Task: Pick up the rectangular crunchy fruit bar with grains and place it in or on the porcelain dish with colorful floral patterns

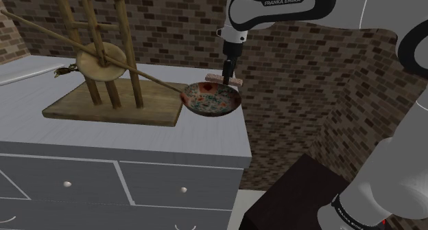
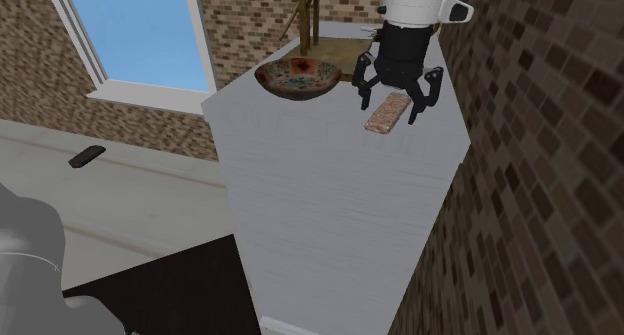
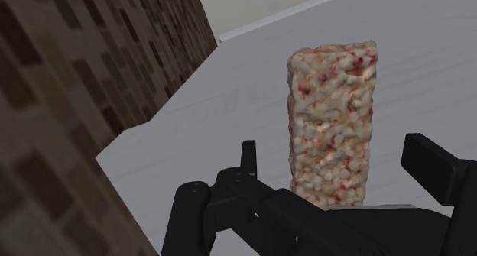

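Your hand (image 2: 392, 107) is spread astride the granola bar (image 2: 386, 115) on the worktop (image 2: 330, 203); gripping, lifting and moving it to the floral dish (image 2: 297, 80) remain.

The fruit bar (image 3: 332, 124) is showing a rough, lumpy, grainy surface. The dish (image 1: 206, 101) is looking smooth, with a painted finish. The bench (image 2: 330, 213) is appearing smooth and matt. The board (image 1: 110, 112) is showing wood grain. The claw (image 2: 397, 101) is looking matt black.
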Motion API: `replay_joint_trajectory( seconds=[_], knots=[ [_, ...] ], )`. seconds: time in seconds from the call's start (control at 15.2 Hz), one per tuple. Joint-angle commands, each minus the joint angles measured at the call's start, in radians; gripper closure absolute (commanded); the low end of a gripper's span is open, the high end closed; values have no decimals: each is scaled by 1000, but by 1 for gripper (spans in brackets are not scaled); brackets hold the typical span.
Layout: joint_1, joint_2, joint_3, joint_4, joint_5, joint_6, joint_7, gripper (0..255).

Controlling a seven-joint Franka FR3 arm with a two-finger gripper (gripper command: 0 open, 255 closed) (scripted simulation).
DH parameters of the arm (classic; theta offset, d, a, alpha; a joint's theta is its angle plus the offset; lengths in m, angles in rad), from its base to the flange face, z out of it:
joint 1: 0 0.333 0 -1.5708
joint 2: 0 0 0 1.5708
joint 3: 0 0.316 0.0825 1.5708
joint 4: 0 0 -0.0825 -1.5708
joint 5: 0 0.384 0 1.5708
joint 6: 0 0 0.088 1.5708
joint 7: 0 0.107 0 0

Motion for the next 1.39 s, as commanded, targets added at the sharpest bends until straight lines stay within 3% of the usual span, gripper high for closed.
replay_joint_trajectory(
  seconds=[0.0, 0.59, 1.32],
  knots=[
    [0, 0, 0, 0, 0, 0, 0, 255],
    [0, 0, 0, 0, 0, 0, 0, 255],
    [0, 18, -1, 172, 0, -154, 5, 255]
  ],
)
